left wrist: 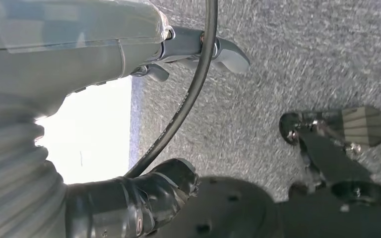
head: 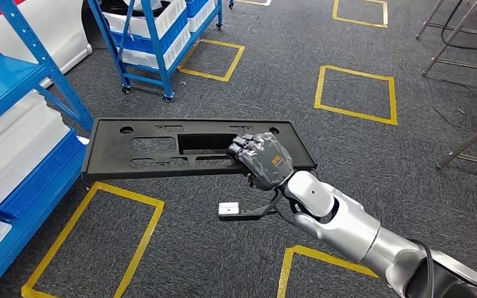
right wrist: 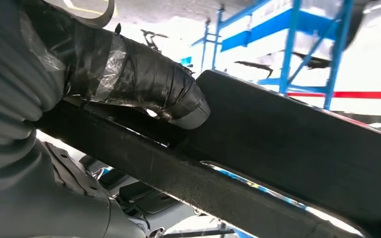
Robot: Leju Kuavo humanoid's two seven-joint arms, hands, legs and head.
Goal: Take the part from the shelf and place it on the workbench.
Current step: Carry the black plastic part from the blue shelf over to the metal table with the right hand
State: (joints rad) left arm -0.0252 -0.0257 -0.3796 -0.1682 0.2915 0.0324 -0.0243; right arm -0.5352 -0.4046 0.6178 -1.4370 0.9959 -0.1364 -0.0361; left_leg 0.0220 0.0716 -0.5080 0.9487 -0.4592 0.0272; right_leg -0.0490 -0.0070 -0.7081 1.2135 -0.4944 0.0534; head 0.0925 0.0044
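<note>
Head view: my right hand (head: 262,159) grips the part (head: 161,148).
I hold it flat in the air above the carpet (head: 348,155), near a blue shelf (head: 18,118) (left hand (left wrist: 198,49): state unclear).

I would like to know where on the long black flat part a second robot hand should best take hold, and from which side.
Probably the free short end of the black part, nearest the blue shelf, approached from that end. The panel is long and flat, and the right robot hand holds it at its other end, so it hangs unsupported over the floor. A pinch across the thin edge there should balance it.
</note>
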